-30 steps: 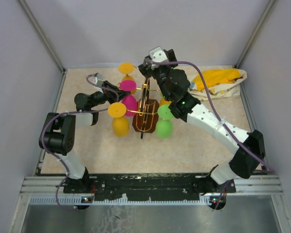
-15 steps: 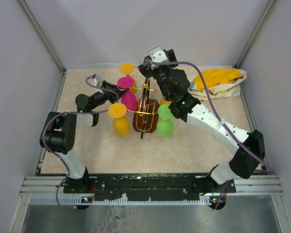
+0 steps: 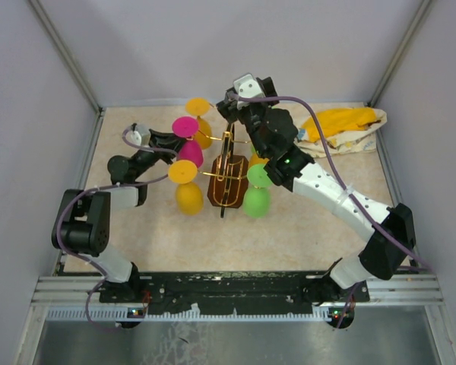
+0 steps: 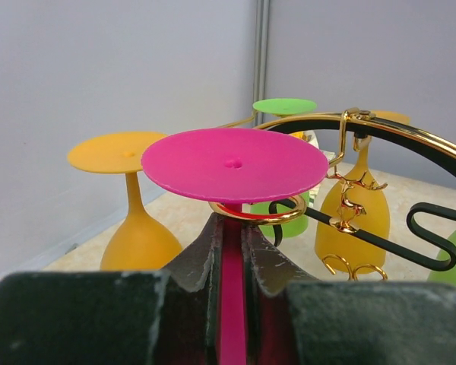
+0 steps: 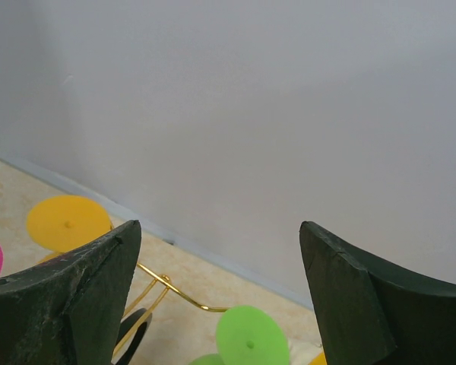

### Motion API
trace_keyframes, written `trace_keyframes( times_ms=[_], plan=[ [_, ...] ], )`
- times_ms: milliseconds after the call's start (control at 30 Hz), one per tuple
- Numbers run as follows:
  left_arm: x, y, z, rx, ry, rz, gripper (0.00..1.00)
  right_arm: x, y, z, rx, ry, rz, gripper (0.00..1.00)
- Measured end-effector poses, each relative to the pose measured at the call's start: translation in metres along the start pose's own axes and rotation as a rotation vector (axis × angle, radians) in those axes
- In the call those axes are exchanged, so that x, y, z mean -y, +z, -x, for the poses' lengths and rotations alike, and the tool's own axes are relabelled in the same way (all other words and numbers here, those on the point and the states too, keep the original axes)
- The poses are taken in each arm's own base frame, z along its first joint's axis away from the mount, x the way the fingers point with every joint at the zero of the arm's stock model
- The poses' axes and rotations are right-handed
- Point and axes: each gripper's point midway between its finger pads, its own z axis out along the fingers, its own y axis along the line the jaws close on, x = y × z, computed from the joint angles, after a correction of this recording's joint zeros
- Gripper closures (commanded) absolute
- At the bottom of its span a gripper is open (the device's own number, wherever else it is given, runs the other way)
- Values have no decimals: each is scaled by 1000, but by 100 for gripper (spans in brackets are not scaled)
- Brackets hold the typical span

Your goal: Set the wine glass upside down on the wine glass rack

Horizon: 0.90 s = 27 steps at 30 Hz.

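A pink wine glass (image 4: 235, 163) hangs upside down, foot up, and my left gripper (image 4: 234, 224) is shut on its stem. A gold loop (image 4: 283, 217) of the wine glass rack (image 4: 380, 126) appears to circle the stem just under the foot. From above, the pink glass (image 3: 185, 127) is left of the rack (image 3: 226, 163), with my left gripper (image 3: 171, 141) beside it. My right gripper (image 3: 231, 112) hovers open over the back of the rack, holding nothing. In the right wrist view that gripper (image 5: 220, 228) looks down on the rack's gold wire (image 5: 171, 289).
Other glasses hang upside down around the rack: a yellow one (image 3: 188, 190) at front left, a green one (image 3: 257, 194) at front right, another yellow one (image 3: 199, 107) at the back. A yellow cloth (image 3: 342, 125) lies at the back right. Grey walls enclose the table.
My left arm has swung to the left and back, carrying the pink glass a little away from the rack's post. The right arm has not moved.
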Motion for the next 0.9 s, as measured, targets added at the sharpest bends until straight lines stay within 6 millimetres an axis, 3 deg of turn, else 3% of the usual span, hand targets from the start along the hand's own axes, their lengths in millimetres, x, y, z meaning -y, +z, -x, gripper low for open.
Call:
trace_keyframes(
  times_ms=[633,733,900],
  plan=[
    [27,-8,3,-33,46,-110,100,0,0,-2,0,0,-2,12],
    [31,-7,2,-36,44,-125,92,1,0,-2,-1,1,-4,11],
    [33,-7,1,-39,46,-131,68,1,0,-2,-1,7,-3,7]
  ],
)
